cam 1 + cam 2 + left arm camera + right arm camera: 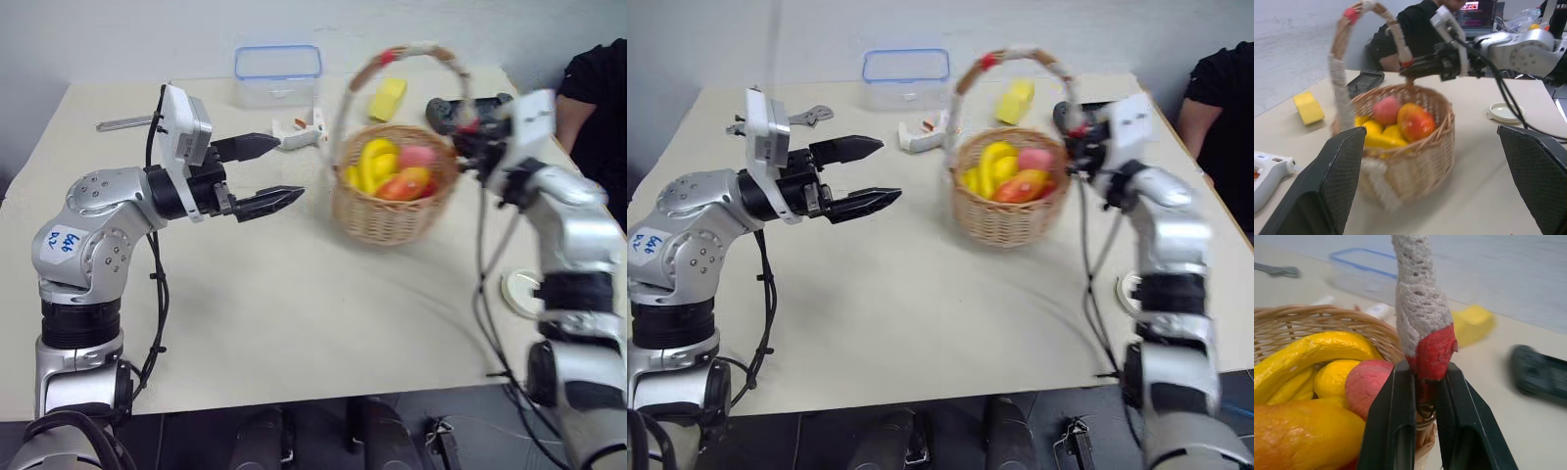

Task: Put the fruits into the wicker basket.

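Observation:
The wicker basket hangs above the table right of centre. Inside it lie the fruits, an orange-red mango and a pink peach, beside some yellow bananas. My right gripper is shut on the foot of the basket's handle, at its red tape band, on the basket's right side. The peach and mango lie just below that grip. My left gripper hovers open to the left of the basket, pointing at it, with nothing between its fingers.
A clear blue-rimmed box, a yellow sponge, a white tool and a black controller sit behind the basket. A wrench lies far left. A white lid is near the right edge, where a person sits.

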